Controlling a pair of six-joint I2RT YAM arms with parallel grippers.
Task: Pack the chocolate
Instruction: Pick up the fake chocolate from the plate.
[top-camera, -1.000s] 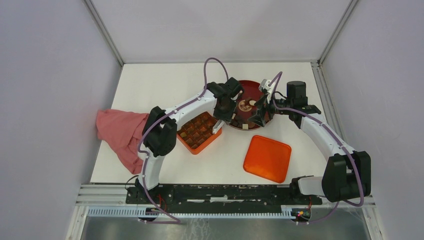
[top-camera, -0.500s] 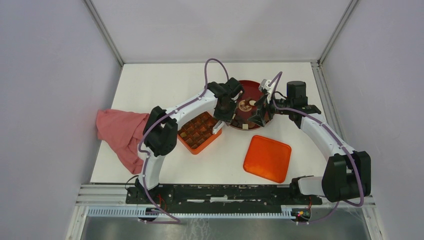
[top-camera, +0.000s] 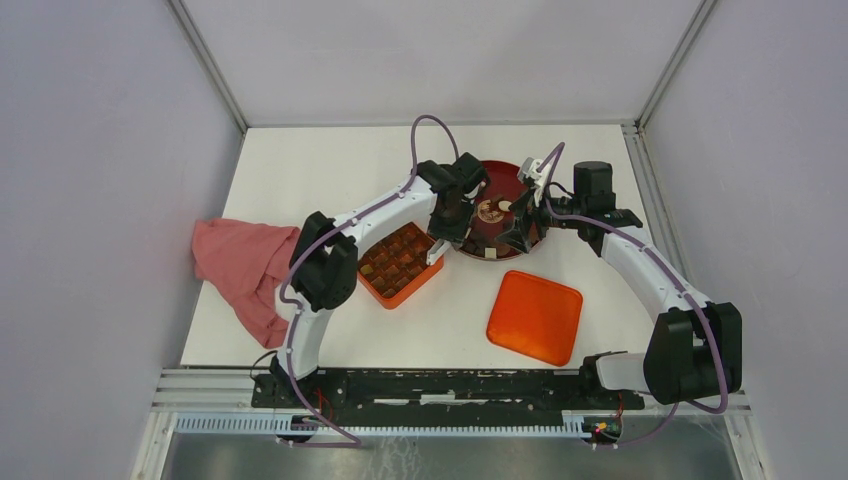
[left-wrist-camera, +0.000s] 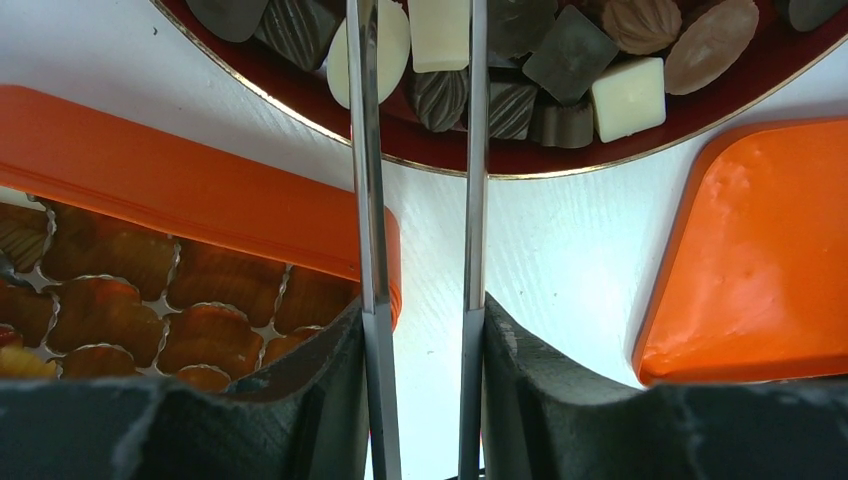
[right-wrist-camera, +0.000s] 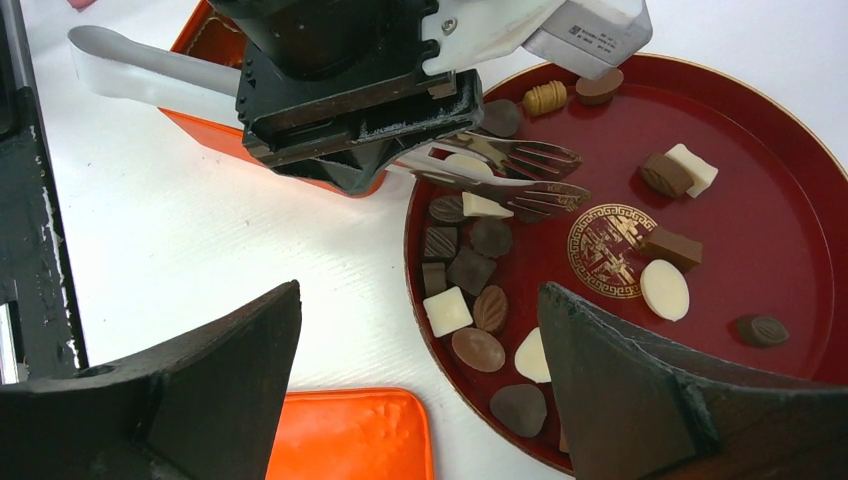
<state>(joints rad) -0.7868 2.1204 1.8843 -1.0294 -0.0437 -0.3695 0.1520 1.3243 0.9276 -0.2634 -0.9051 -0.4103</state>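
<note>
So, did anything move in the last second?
Nothing visibly changed. The left gripper keeps its tongs over the chocolates on the red plate, and the right gripper stays open at its edge. The orange box, lid and pink cloth have not shifted.

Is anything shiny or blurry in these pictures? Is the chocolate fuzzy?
Left wrist view: the metal tongs gleam with bright streaks. Right wrist view: the chocolate is crisp, while the near black fingers look slightly soft. Top view: even light and faint shadows, with the chocolate too small to judge.
</note>
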